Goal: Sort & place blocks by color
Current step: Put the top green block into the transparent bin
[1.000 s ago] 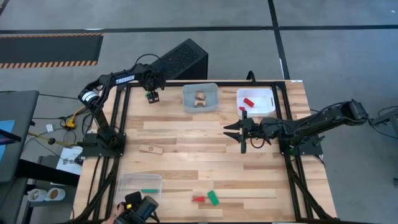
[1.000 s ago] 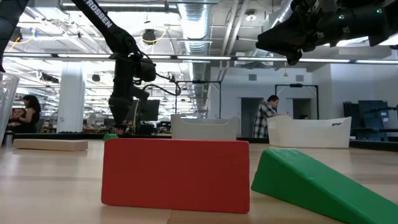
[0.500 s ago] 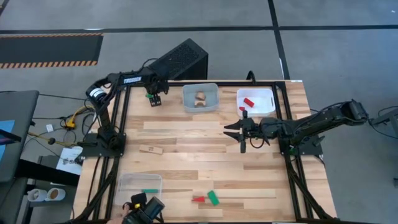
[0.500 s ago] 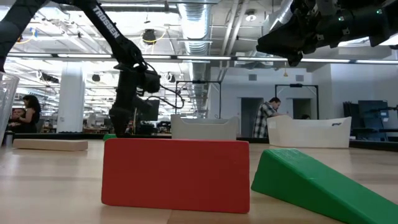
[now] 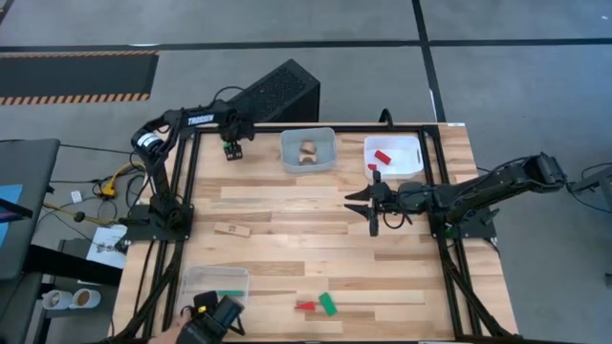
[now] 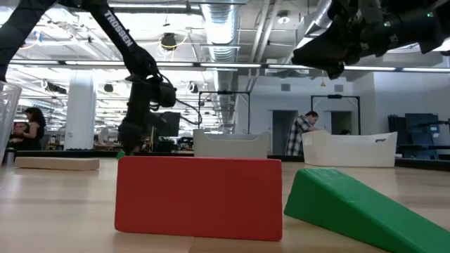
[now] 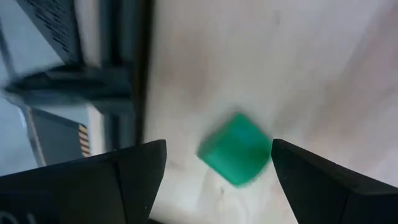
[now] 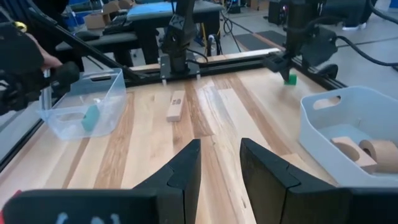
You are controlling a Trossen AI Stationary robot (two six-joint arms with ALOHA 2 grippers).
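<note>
A green cube lies on the table near its far left corner, and my open left gripper stands over it pointing down, one finger on each side, apart from it. The high view shows this gripper just left of the middle bin. My right gripper hovers open above the table's middle right, pointing toward the left edge. A plain wood bar rests flat left of centre. A red block and a green wedge sit near the near edge.
A clear bin holding wood blocks and a white bin holding a red block stand along the far edge. A clear bin with a green bar sits near left. A person's hand holds a dark device at the near edge.
My left arm has stretched out and lowered its gripper toward the green cube near the far left corner, then shifted slightly toward the table's left edge. The blocks have not moved.
</note>
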